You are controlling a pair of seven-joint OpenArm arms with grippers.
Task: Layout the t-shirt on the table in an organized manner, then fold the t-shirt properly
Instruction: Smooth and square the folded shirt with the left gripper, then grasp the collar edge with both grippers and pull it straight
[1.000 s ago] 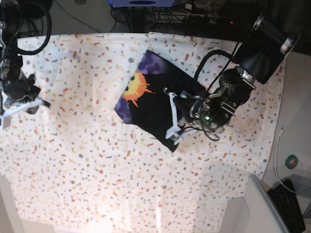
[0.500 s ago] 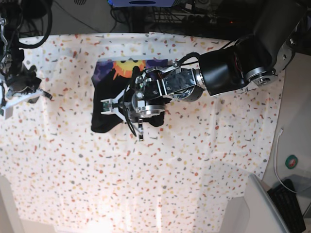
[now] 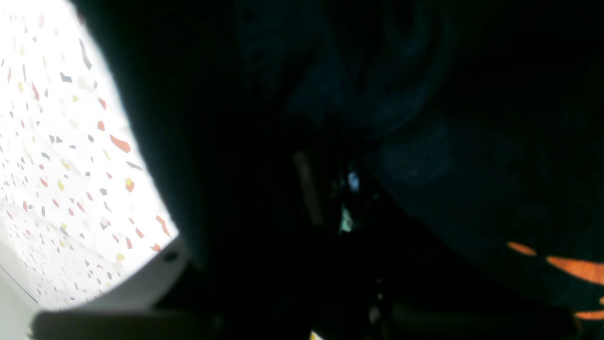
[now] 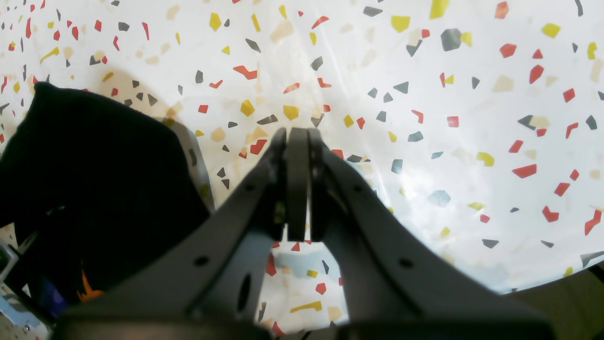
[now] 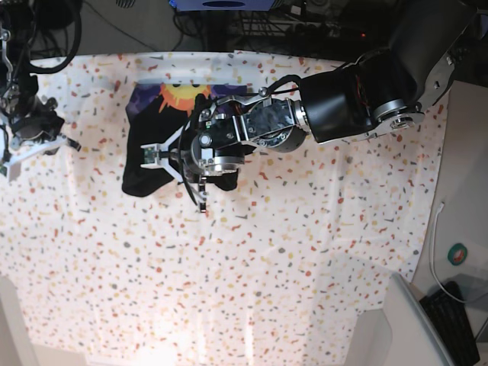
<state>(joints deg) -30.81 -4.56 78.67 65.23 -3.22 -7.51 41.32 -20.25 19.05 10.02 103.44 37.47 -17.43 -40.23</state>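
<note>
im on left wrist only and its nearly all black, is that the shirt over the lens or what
observer: yes, the base view shows the left gripper down on the t-shirt, which lies folded on the table, fairly flat.
operator: which way up is the print
observer: the sun print faces up along the shirt's far edge.
operator: wheres the other arm
observer: the right gripper is shut and empty over bare table, apart from the shirt.
</note>
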